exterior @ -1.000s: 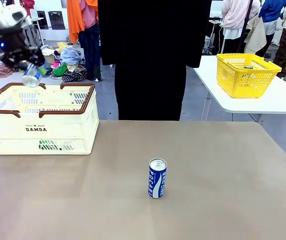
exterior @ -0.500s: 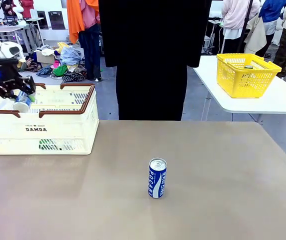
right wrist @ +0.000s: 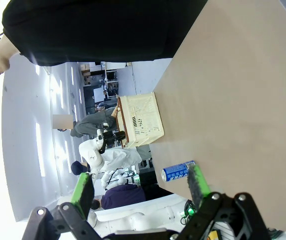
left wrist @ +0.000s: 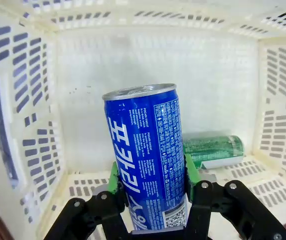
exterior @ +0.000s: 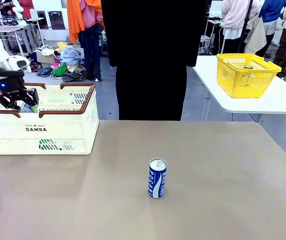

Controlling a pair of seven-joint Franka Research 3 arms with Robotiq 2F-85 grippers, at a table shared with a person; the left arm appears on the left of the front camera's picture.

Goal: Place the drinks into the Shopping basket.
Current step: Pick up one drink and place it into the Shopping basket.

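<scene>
L gripper sits low inside the white basket, at far left of the table, by the basket's left end. In the L wrist view its green pads are clamped on a blue can, one pad each side, low on the body. The silver top points up toward the cam. Can't tell if the can touches the bottom. A green can lies on its side deep in the basket, where two inner faces meet. It's just past the held one and apart from it. From the front it shows as green thru the slots in the near wall.

A second blue can stands upright mid-table, well apart from the basket, w/ nothing touching it.

R gripper has its jaws wide apart w/ nothing between them, above the table surface.

A person in black stands at the far edge, middle. A yellow basket sits on a white side table at far right.
</scene>
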